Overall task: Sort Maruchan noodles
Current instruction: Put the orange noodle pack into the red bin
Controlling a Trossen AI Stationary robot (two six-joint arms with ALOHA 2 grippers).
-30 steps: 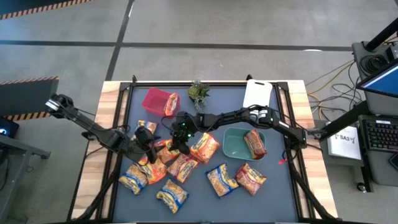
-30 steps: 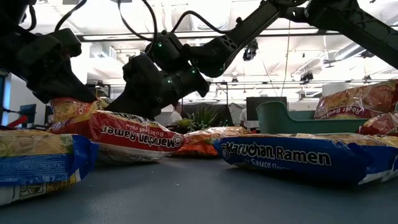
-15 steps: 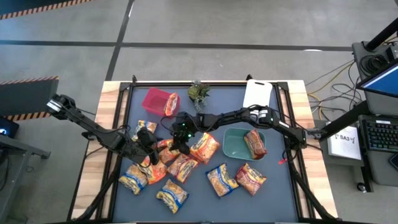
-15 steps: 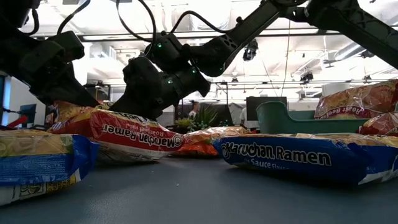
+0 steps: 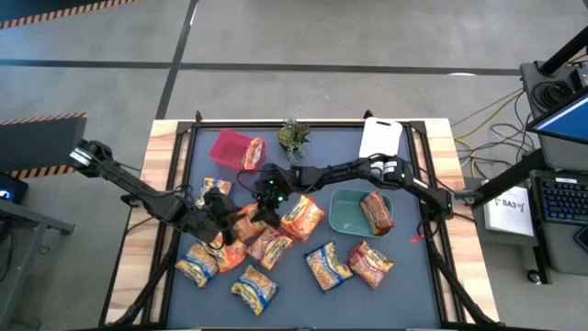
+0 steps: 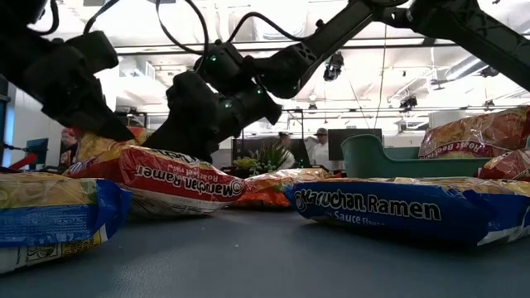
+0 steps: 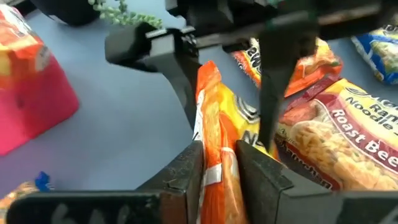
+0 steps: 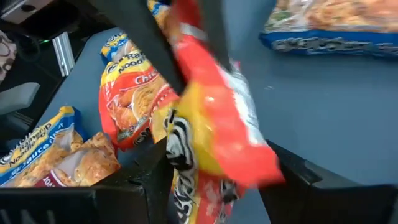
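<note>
Orange crinkly plastic ramen packet [image 7: 214, 140] passes between our two claws.
Our left gripper [image 7: 217, 165] has just pinched one end of it, while the right gripper [image 8: 211, 162] is spreading away from the other end, so the handover looks nearly done. Only the wrist views show this; from above, both claws partly hide the packet.

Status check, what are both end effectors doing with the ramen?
Left end effector shut on orange packet. Right end effector straddles same packet, fingers open. Red bin, green bin unobstructed.
</note>
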